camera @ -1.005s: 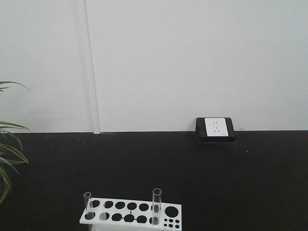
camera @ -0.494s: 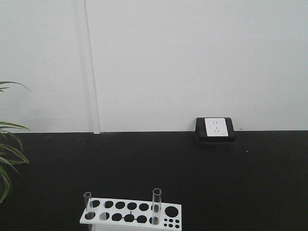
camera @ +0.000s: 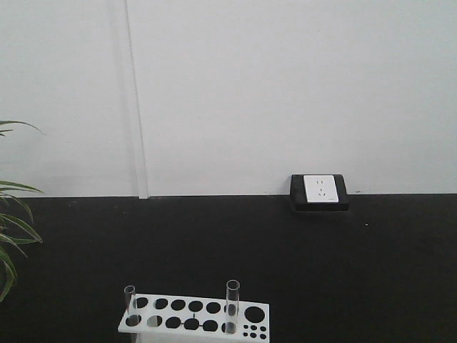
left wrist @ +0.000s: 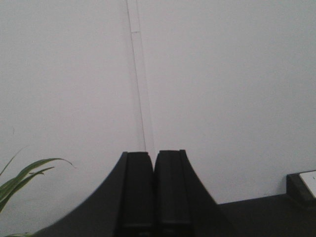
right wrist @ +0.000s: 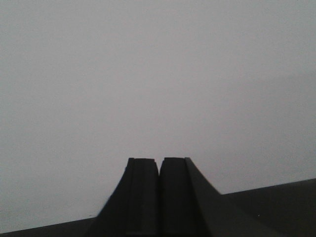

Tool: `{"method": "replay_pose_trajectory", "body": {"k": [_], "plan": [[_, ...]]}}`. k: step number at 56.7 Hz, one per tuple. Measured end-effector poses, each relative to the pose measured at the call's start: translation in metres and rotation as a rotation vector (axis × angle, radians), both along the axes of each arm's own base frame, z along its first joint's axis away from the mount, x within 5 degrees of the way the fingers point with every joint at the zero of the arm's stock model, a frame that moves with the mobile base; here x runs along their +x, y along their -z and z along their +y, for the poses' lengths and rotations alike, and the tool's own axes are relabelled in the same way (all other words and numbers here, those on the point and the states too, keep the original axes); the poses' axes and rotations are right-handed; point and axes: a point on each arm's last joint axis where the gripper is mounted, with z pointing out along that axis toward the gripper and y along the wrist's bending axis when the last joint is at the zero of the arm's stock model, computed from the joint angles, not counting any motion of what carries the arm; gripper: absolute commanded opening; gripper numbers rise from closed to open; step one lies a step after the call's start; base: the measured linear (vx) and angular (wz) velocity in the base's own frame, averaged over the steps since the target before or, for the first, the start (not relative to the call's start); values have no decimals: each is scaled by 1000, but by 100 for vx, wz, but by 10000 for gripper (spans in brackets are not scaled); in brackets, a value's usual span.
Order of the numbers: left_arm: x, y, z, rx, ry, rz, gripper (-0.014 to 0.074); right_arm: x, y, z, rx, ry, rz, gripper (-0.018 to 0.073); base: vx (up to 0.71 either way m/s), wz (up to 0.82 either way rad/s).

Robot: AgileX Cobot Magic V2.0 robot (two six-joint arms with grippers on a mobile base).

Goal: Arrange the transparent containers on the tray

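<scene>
We see a white rack (camera: 193, 319) with round holes, low down on the black surface (camera: 321, 271). A white plug socket (camera: 320, 189) sits against the white wall (camera: 285, 86). Green leaves (camera: 10, 236) poke in from the left.

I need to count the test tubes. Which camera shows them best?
The exterior front-facing view: two test tubes stand upright in the white rack. Both wrist views show none, but do show closed fingers and wall.

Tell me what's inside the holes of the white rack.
Two clear test tubes stand upright in the rack: the left tube at its end, the right tube right of centre. Other holes look empty. The frame edge hides the tubes' bottoms.
</scene>
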Motion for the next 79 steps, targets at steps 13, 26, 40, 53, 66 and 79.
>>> {"method": "replay_pose_trajectory", "body": {"k": [13, 26, 40, 53, 66, 79], "plan": [[3, 4, 0, 2, -3, 30, 129, 4, 2, 0, 7, 0, 5, 160, 0, 0], [3, 4, 0, 2, -3, 33, 337, 4, 1, 0, 8, 0, 1, 473, 0, 0], [4, 7, 1, 4, -9, 70, 596, 4, 1, 0, 8, 0, 1, 724, 0, 0], [3, 6, 1, 3, -8, 57, 627, 3, 0, -1, 38, -3, -18, 707, 0, 0], [-2, -4, -1, -35, 16, -34, 568, 7, -3, 10, 116, -68, -76, 628, 0, 0], [-3, 16, -24, 89, 127, 0, 489, 16, 11, 54, -199, -259, -23, 561, 0, 0]]}}
